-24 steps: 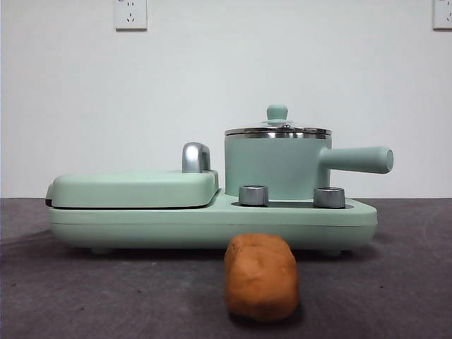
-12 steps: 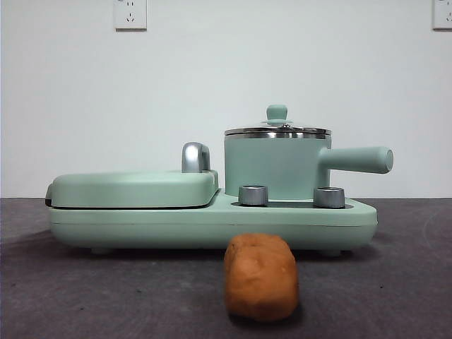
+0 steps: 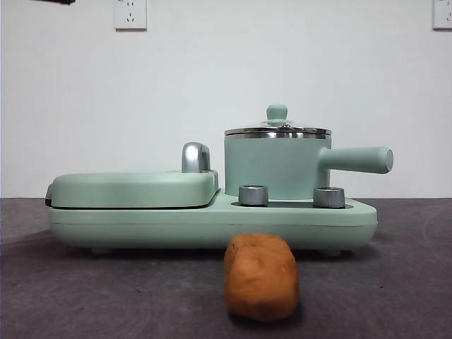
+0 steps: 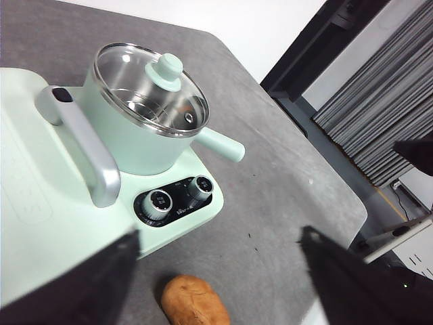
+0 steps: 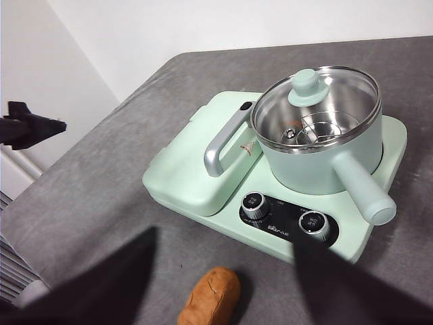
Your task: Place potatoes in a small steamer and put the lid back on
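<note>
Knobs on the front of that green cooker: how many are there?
2. One knob sits below the pot, nearer the grill plate; the other knob is under the pot's handle. None seem hidden.

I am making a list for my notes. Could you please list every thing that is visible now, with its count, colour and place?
potato: one, orange-brown, on the table in front of the cooker base
steamer: one, mint-green with steel rim, on the cooker base behind the knobs, handle to the side
lid: one, clear glass with green knob, sitting on the steamer
grill cover: one, green, closed, beside the steamer, with a silver handle
knobs: two, silver, on the front of the base
table: one, dark grey
wall sockets: two, white, high on the wall
left gripper: black, open, high up, off to the left
right gripper: black, open, high up, off to the right
</note>
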